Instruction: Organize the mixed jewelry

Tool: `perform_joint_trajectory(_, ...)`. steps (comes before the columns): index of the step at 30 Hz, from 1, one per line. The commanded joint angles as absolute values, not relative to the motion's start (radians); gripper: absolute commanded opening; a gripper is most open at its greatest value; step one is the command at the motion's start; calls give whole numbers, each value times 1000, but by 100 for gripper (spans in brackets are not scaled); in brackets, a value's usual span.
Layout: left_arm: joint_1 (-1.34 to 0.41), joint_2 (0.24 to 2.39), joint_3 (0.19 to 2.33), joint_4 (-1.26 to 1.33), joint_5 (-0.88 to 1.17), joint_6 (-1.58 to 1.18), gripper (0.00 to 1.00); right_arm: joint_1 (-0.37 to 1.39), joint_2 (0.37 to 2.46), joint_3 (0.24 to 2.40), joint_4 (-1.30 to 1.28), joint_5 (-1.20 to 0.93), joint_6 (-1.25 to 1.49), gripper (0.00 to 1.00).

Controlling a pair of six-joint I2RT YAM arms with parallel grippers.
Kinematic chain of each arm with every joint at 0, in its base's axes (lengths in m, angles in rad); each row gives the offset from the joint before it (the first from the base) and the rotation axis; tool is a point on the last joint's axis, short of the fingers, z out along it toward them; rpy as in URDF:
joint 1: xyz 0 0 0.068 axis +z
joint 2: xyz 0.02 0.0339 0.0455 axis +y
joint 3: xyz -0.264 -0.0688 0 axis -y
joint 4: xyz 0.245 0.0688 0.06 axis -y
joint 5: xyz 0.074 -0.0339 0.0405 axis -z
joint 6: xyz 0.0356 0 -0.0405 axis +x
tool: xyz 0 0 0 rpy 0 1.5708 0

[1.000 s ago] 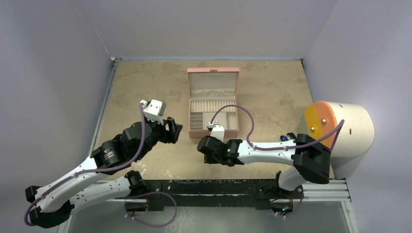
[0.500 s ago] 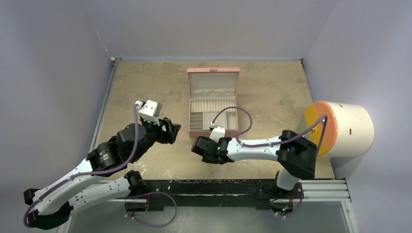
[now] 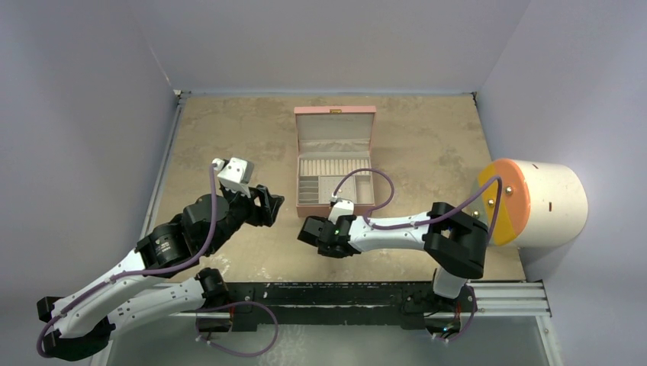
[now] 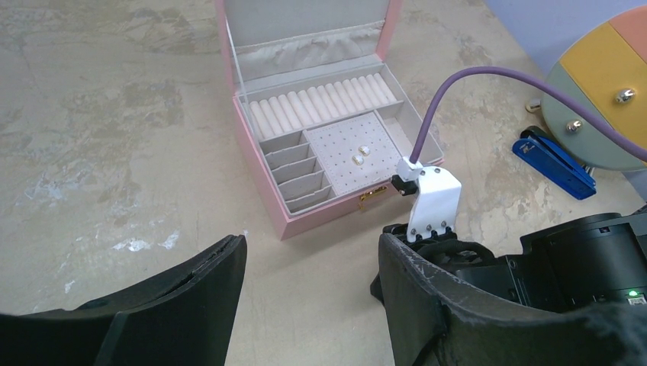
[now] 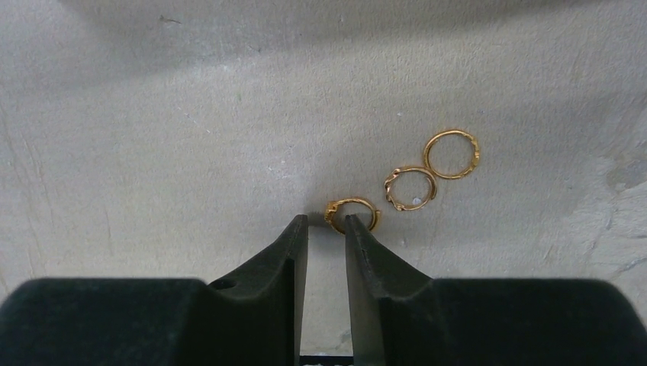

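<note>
Mostly undone: three gold rings (image 5: 410,188) lie on the table (image 5: 152,114), and two pearl studs (image 4: 360,155) sit in the pink jewelry box (image 4: 328,216).

Working outward, the right pincer (image 5: 326,221) has its matte black fingers set at a narrow slot, with the clasp end of a small gold hoop (image 5: 352,213) in its mouth; I cannot tell whether it pinches. Just beside it are a twisted gold ring and a thin plain gold hoop (image 5: 452,154), on mottled, chalky beige stone just off the box's near side. The box's beige, velvety lining shows bare ring rolls (image 4: 320,103), divided bins (image 4: 297,171) that look empty, and the perforated pad (image 4: 343,145) under the studs. The left pincer (image 4: 309,252) hangs spread wide and empty. The rings likely need stowing.
</note>
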State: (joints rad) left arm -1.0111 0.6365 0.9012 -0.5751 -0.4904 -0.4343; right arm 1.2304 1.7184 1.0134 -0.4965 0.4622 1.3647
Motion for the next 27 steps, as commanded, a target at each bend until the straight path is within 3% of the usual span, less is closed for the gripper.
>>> perform_joint_trajectory(1, -1014, 633, 909, -560, -489, -436, 64, 1235, 1726, 1048, -537, 514, 1402, 26)
perform_joint_trajectory(27, -1014, 652, 908, -561, -498, -439, 64, 1235, 1798, 1071, -616, 546, 1462, 17)
